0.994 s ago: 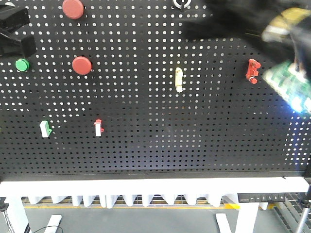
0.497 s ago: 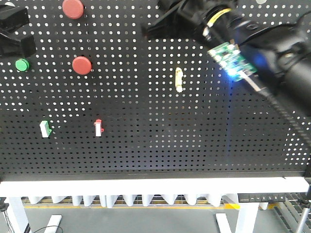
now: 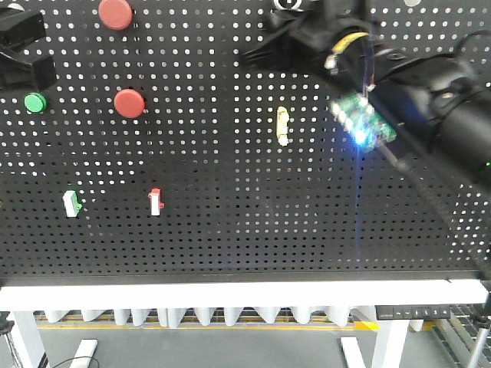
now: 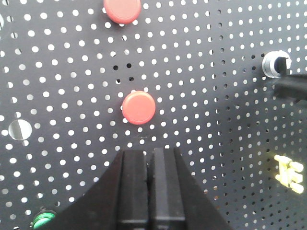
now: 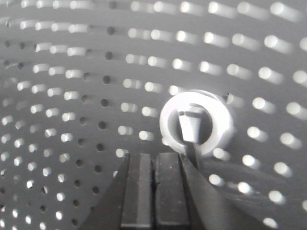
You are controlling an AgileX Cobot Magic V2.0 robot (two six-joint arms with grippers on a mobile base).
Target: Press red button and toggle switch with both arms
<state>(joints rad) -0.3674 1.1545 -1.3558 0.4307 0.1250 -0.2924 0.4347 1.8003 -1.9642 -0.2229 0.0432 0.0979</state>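
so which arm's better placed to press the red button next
Left: the left end effector, shut, is lined up under the lower red button, while the right end effector faces a white ring fitting.

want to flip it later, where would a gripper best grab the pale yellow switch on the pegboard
Pinch the pale yellow switch across its narrow left and right sides, coming straight in at the face of the pegboard. It stands upright, taller than wide, with bare board on either side, so fingers would likely fit there.

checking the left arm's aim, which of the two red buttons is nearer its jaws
The lower red button, straight ahead of the left gripper, whose jaws are shut; the upper red button is higher and farther off.
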